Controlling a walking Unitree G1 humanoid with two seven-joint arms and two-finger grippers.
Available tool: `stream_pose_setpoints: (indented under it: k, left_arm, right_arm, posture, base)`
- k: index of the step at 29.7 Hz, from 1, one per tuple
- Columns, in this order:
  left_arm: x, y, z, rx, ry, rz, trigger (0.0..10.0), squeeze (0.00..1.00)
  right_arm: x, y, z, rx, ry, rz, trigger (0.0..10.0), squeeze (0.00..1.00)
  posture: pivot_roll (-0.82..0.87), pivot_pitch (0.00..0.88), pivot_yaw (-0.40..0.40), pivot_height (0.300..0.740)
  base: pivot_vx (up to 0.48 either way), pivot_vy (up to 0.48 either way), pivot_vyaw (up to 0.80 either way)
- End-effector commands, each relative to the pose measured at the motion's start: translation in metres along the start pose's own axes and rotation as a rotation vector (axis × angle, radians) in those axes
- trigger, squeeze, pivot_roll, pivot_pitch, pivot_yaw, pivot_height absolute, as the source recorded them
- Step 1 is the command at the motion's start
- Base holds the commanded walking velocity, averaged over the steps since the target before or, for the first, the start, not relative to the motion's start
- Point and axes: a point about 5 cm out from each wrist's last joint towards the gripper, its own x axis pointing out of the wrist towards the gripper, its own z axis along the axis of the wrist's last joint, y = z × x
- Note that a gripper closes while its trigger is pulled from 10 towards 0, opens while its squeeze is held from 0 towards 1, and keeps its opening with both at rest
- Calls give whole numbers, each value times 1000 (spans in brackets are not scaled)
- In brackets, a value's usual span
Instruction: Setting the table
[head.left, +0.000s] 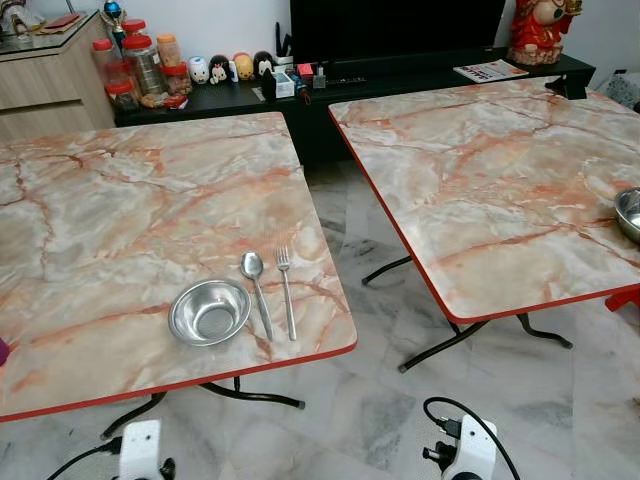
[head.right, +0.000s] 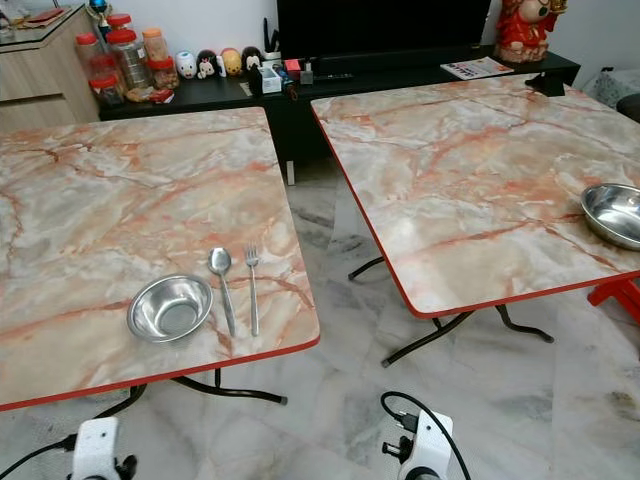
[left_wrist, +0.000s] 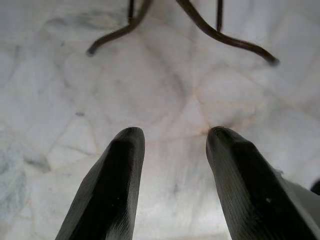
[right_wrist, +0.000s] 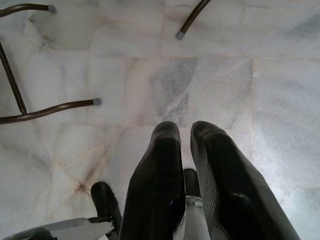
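Left bench (head.left: 120, 220): 1 bowl (head.left: 209, 312), 1 spoon (head.left: 255, 285), 1 fork (head.left: 286, 290), lower centre. Right bench (head.left: 500, 190): 1 bowl (head.right: 613, 213). Left pincer (left_wrist: 175, 145) apart; right pincer (right_wrist: 185, 137) nearly together, over floor (right_wrist: 200, 75).

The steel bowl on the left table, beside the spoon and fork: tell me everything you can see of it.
The steel bowl is small, round and shiny, metal by its look, with a rolled rim and a flat bottom. It stands upright and holds nothing visible. It sits on the left table near the front red edge. The spoon lies close on the side toward the other table, its handle passing near the bowl's rim; whether they touch is unclear. The fork lies beyond the spoon, apart from the bowl.
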Motion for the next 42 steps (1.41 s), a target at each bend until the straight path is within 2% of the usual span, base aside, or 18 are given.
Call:
stream_pose_setpoints:
  k: [1, 4, 9, 20, 23, 25, 27, 32, 35, 39, 42]
  left_arm:
    - [0, 13, 8, -31, -53, 40, 10000, 0]
    - [-3, 27, 16, -57, -133, 65, 10000, 0]
    - [-11, 47, 24, -51, -258, 88, 10000, 0]
    - [-25, 57, 12, -34, -327, 94, 10000, 0]
    - [-40, 62, 24, -5, -448, 84, 10000, 0]
    - [-46, 65, 30, 19, -491, 86, 10000, 0]
    - [-58, 76, 43, 60, -567, 126, 10000, 0]
    - [-75, 95, 65, 66, -665, 210, 10000, 0]
    - [-88, 100, 81, 78, -726, 225, 10000, 0]
    - [-103, 99, 100, 87, -794, 213, 10000, 0]
    - [-104, 81, 123, 97, -838, 119, 10000, 0]
  right_arm:
    - [0, 1, -1, -9, 2, 6, 10000, 0]
    - [-1, 1, -2, -14, 5, 8, 10000, 0]
    - [-1, 2, -4, -31, 16, 20, 10000, 0]
    - [0, 4, -2, -32, 12, 25, 10000, 0]
    - [0, 3, -2, -45, 15, 28, 10000, 0]
    - [0, 3, -1, -50, 16, 30, 10000, 0]
    - [0, 2, -1, -58, 16, 32, 10000, 0]
    - [1, 2, 2, -69, 14, 36, 10000, 0]
    - [1, 3, 3, -79, 14, 42, 10000, 0]
    - [2, 5, 5, -86, 12, 49, 10000, 0]
    - [3, 7, 6, -90, 12, 55, 10000, 0]
  posture:
    - [12, 0, 26, 740]
    - [22, 0, 23, 740]
    - [56, 0, 18, 740]
    - [69, 0, 17, 740]
    - [82, 0, 2, 740]
    - [87, 0, -1, 740]
    - [95, 0, -5, 740]
    - [109, 0, -14, 740]
    - [121, 0, -21, 740]
    - [128, 0, -25, 740]
    - [131, 0, -27, 740]
  base:
    - [0, 0, 0]
    - [0, 0, 0]
    - [0, 0, 0]
    - [0, 0, 0]
    - [0, 0, 0]
    - [0, 0, 0]
    - [0, 0, 0]
    - [0, 0, 0]
    - [0, 0, 0]
    - [0, 0, 0]
    - [0, 0, 0]
